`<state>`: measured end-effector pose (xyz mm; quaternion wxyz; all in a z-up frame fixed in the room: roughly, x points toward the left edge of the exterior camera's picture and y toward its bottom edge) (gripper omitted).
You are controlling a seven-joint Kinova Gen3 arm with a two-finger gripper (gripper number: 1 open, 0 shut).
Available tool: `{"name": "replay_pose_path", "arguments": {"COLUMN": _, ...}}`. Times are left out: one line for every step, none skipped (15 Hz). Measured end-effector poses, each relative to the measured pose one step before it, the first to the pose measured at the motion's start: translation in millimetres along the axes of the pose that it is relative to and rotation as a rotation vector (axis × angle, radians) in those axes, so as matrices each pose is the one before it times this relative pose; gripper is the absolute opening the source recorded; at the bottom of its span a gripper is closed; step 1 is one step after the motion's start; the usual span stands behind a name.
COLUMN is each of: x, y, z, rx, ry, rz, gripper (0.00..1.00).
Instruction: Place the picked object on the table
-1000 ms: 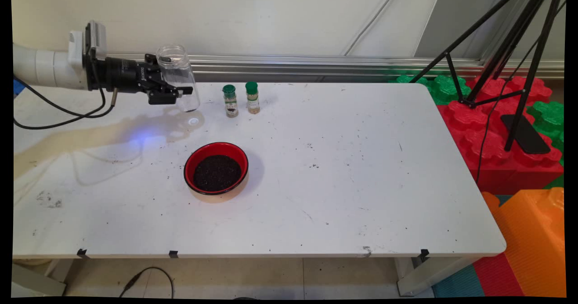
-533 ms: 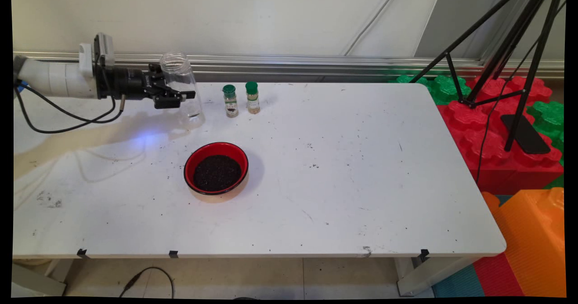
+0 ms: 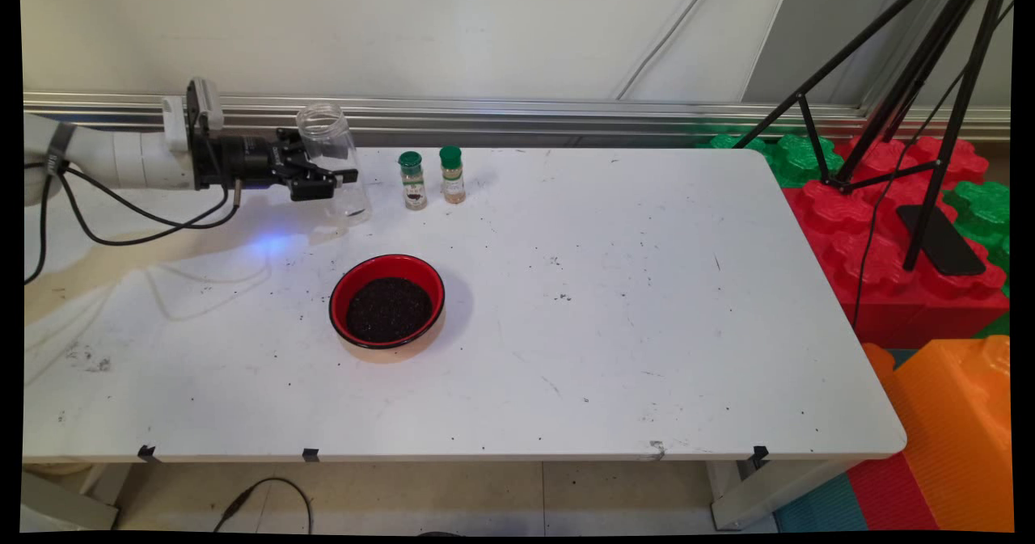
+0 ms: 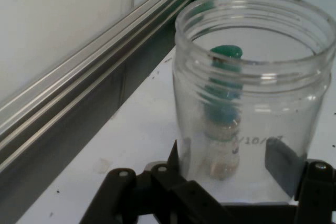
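On the white counter point(image 3: 614, 326) there is one clear, lidless jar point(image 3: 333, 162) toward the far left corner, two small green-capped spice bottles, one holding dark contents point(image 3: 412, 181) and one holding pale contents point(image 3: 452, 175), side by side along the far edge, and one red bowl point(image 3: 387, 301) of dark grains nearer the middle, left of centre. One black claw point(image 3: 340, 178) is in view, closed around the jar. Beyond the counter's right edge stands one black tripod point(image 3: 930, 115), among several red, green and orange foam blocks whose exact number cannot be told.
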<state>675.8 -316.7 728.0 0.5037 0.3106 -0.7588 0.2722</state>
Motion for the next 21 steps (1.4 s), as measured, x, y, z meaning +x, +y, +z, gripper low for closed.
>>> {"name": "replay_pose_path", "arguments": {"x": -2.71, "y": 0.05, "z": 1.50, "rx": 0.00101, "ry": 0.00057, "rz": -0.00494, "gripper": 0.00}}
{"name": "replay_pose_path", "arguments": {"x": -1.81, "y": 0.08, "z": 0.94, "rx": 0.00080, "ry": 0.00033, "rz": -0.00338, "gripper": 0.00}}
{"name": "replay_pose_path", "arguments": {"x": -2.20, "y": 0.36, "z": 1.28, "rx": 0.00035, "ry": 0.00041, "rz": -0.00391, "gripper": 0.00}}
{"name": "replay_pose_path", "arguments": {"x": -2.57, "y": 0.51, "z": 1.14, "rx": 0.00019, "ry": 0.00041, "rz": -0.00421, "gripper": 0.00}}
{"name": "replay_pose_path", "arguments": {"x": -2.36, "y": 0.46, "z": 0.94, "rx": 0.00063, "ry": 0.00023, "rz": -0.00303, "gripper": 0.00}}
{"name": "replay_pose_path", "arguments": {"x": -2.05, "y": 0.26, "z": 0.55, "rx": 0.00090, "ry": -0.00057, "rz": -0.00177, "gripper": 0.00}}
{"name": "replay_pose_path", "arguments": {"x": -2.24, "y": 0.24, "z": 0.67, "rx": 0.00108, "ry": -0.00089, "rz": -0.00159, "gripper": 0.00}}
{"name": "replay_pose_path", "arguments": {"x": -2.11, "y": 0.01, "z": 0.68, "rx": 0.00150, "ry": -0.00101, "rz": -0.00136, "gripper": 0.00}}
{"name": "replay_pose_path", "arguments": {"x": -1.90, "y": 0.00, "z": 0.46, "rx": 0.00129, "ry": -0.00139, "rz": -0.00055, "gripper": 0.00}}
{"name": "replay_pose_path", "arguments": {"x": -2.16, "y": -0.13, "z": 0.54, "rx": 0.00150, "ry": -0.00211, "rz": 0.00003, "gripper": 0.00}}
{"name": "replay_pose_path", "arguments": {"x": -2.03, "y": -0.05, "z": 0.52, "rx": 0.00045, "ry": -0.00209, "rz": -0.00015, "gripper": 0.00}}
{"name": "replay_pose_path", "arguments": {"x": -1.99, "y": -0.13, "z": 0.58, "rx": 0.00036, "ry": -0.00225, "rz": 0.00097, "gripper": 0.00}}
{"name": "replay_pose_path", "arguments": {"x": -1.82, "y": -0.10, "z": 0.44, "rx": 0.00055, "ry": -0.00197, "rz": 0.00017, "gripper": 0.00}}
{"name": "replay_pose_path", "arguments": {"x": -1.40, "y": -0.10, "z": 0.39, "rx": 0.00065, "ry": -0.00178, "rz": 0.00081, "gripper": 0.00}}
{"name": "replay_pose_path", "arguments": {"x": -1.56, "y": -0.10, "z": 0.37, "rx": 0.00043, "ry": -0.00187, "rz": 0.00111, "gripper": 0.00}}
{"name": "replay_pose_path", "arguments": {"x": -1.38, "y": 0.11, "z": 0.42, "rx": 0.00026, "ry": -0.00174, "rz": 0.00081, "gripper": 0.00}}
{"name": "replay_pose_path", "arguments": {"x": -1.03, "y": 0.12, "z": 0.35, "rx": 0.00000, "ry": -0.00144, "rz": 0.00085, "gripper": 0.00}}
{"name": "replay_pose_path", "arguments": {"x": -0.55, "y": 0.00, "z": 0.97, "rx": -0.00094, "ry": -0.00119, "rz": 0.00022, "gripper": 1.00}}
{"name": "replay_pose_path", "arguments": {"x": -0.66, "y": 0.56, "z": 0.35, "rx": -0.00012, "ry": -0.00054, "rz": 0.00005, "gripper": 1.00}}
{"name": "replay_pose_path", "arguments": {"x": -0.48, "y": 0.75, "z": -1.11, "rx": 0.00186, "ry": -0.00003, "rz": -0.00010, "gripper": 1.00}}
{"name": "replay_pose_path", "arguments": {"x": -0.46, "y": 0.44, "z": 0.01, "rx": -0.00063, "ry": -0.00024, "rz": 0.00028, "gripper": 1.00}}
